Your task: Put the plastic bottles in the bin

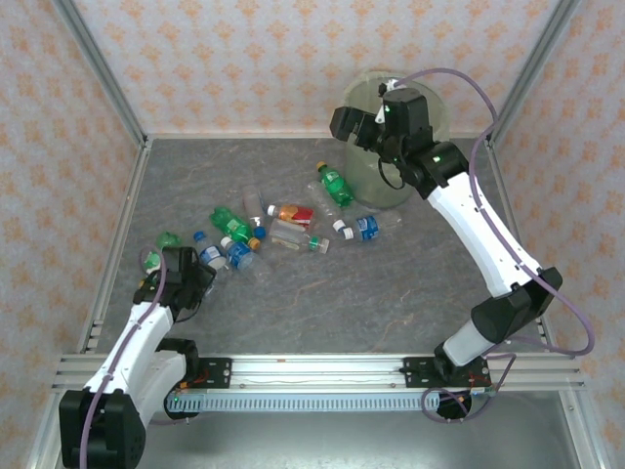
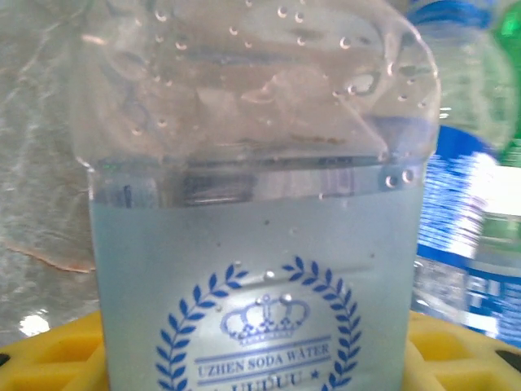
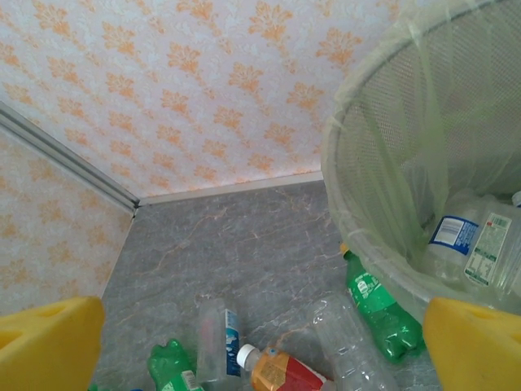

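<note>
Grey marbled tabletop (image 1: 391, 293) spreads under both arms, closed in by orange-patterned wallpaper (image 1: 244, 59). At its far right corner stands the round, tapered, translucent pale-green bin (image 1: 363, 181), upright and lined with a thin plastic bag. The right wrist view looks past the bin (image 3: 358, 187) rim to clear labelled bottles (image 3: 476, 244) already lying inside.

The right gripper (image 1: 356, 125) hangs over the bin's left rim, released, its yellow fingers (image 3: 49, 342) spread wide.

The left gripper (image 1: 186, 274) sits low at the left end of the scattered bottles. Its yellow fingers (image 2: 49, 358) stand on either side of a clear plastic bottle printed with a blue crown and wreath (image 2: 256, 244). They are pressing on it.

The other plastic bottles lie loose across the middle of the tabletop. A green bottle with a green label (image 1: 335, 184) lies just beside the bin's foot. An orange bottle with a red label (image 1: 291, 211) lies near the centre. A clear bottle with a blue label (image 1: 366, 228) lies right of it. Another green bottle (image 1: 232, 225) lies left of centre.
</note>
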